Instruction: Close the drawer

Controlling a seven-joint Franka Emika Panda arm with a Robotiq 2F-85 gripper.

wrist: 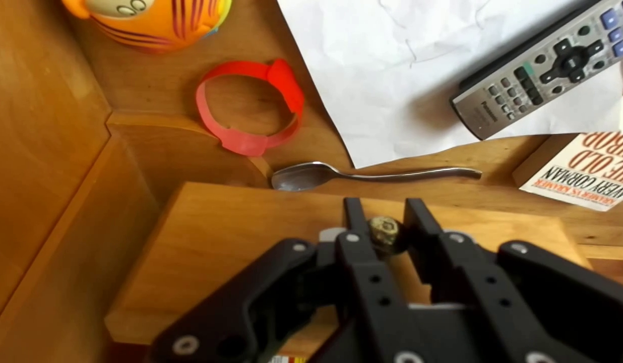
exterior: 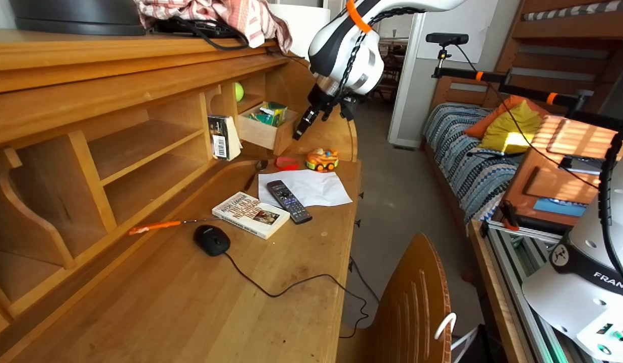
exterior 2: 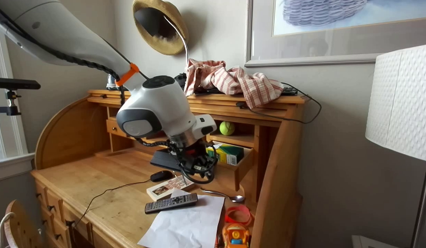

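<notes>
The drawer of light wood stands pulled out of the desk's cubbies, with a green and yellow box inside. In an exterior view the drawer is partly hidden by my gripper. In the wrist view I look down on the drawer front with its small round metal knob. My gripper's fingers stand on both sides of the knob, which fills the narrow gap between them. My gripper also shows at the drawer front in an exterior view, where the knob is hidden.
Below the drawer lie a spoon, a red band and white paper. An orange toy car stands by the desk's end wall. A remote, a paperback and a mouse lie nearby.
</notes>
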